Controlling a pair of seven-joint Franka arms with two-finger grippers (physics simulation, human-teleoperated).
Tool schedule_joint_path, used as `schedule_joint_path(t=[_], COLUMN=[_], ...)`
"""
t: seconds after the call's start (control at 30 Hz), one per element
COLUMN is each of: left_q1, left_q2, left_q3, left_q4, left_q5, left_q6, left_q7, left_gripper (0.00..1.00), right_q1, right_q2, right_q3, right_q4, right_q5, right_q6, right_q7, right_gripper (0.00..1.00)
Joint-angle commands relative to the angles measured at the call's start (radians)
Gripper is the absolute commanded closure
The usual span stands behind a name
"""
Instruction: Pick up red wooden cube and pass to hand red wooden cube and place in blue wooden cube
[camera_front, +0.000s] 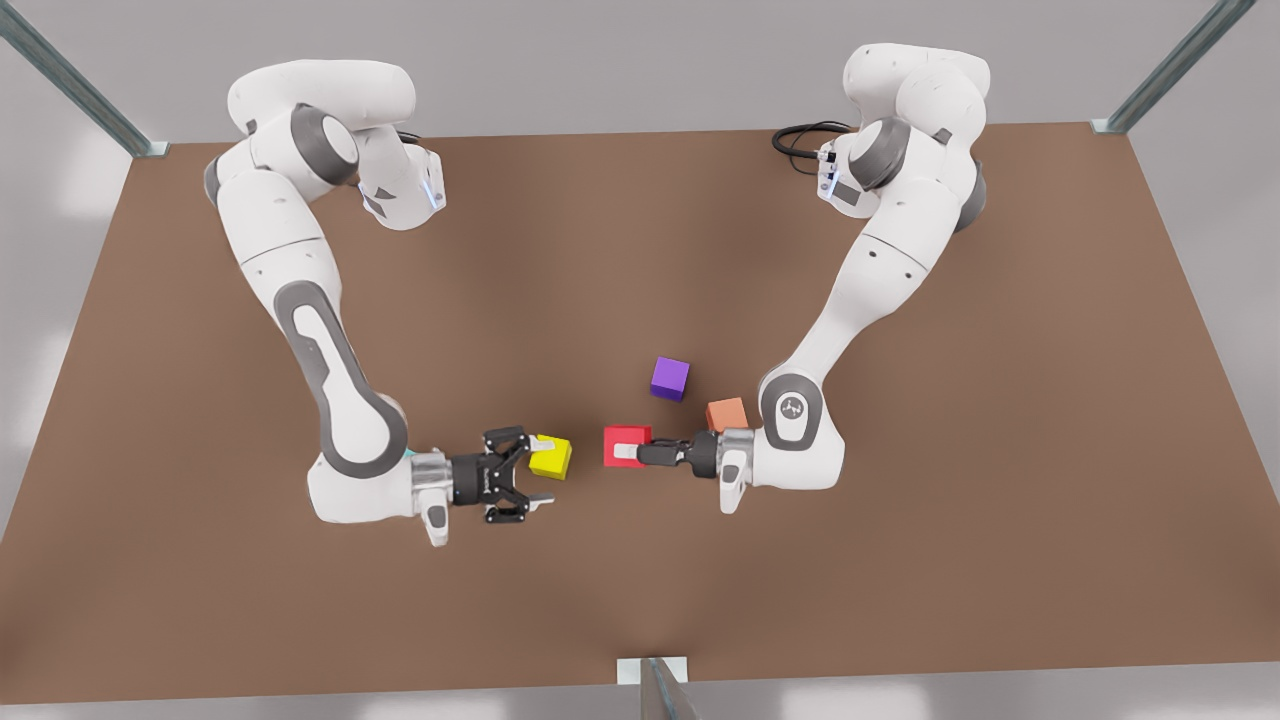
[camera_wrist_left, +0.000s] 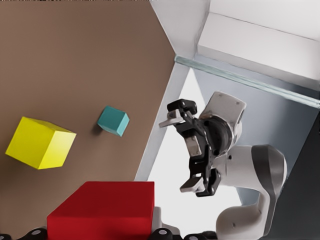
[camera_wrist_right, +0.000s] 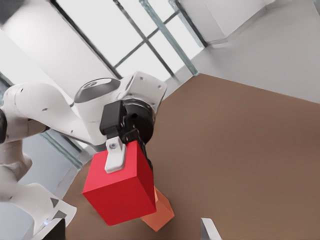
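Two Franka arms face each other low over a brown tabletop (camera_front: 600, 250) in a simulated handover. On the front view's right, the left tool (camera_front: 625, 452), the one with whitish fingertips, is clamped on the red wooden cube (camera_front: 627, 440) and holds it out sideways toward the other arm; the right wrist view shows the cube (camera_wrist_right: 125, 192) raised off the tabletop, a pale fingertip pressed against one face. On the front view's left, the hand (camera_front: 543, 472), the right arm's black tool with the open linkage frame, has its fingers spread wide and holds nothing, its opening turned toward the red cube with a gap between the two. A yellow cube (camera_front: 551, 457) lies beside the hand's upper finger as the front view shows it. The blue wooden cube (camera_wrist_left: 113, 120) sits on the tabletop beyond the yellow cube in the left wrist view. A purple cube (camera_front: 670, 378) and a salmon-orange cube (camera_front: 727, 413) rest near the left arm's wrist.
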Motion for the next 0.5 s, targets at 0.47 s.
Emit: schedule_joint_path(t=[0.47], left_q1=[-0.005], left_q2=[-0.001], left_q3=[-0.006], left_q4=[-0.001], left_q5=[-0.016], left_q6=[0.031], left_q7=[0.256], left_gripper=[0.28], right_q1=[0.034], right_q2=[-0.007], right_q3=[0.044], right_q4=[-0.140], right_q5=[0.251], right_q6=[0.137], right_q7=[-0.954], right_gripper=[0.00])
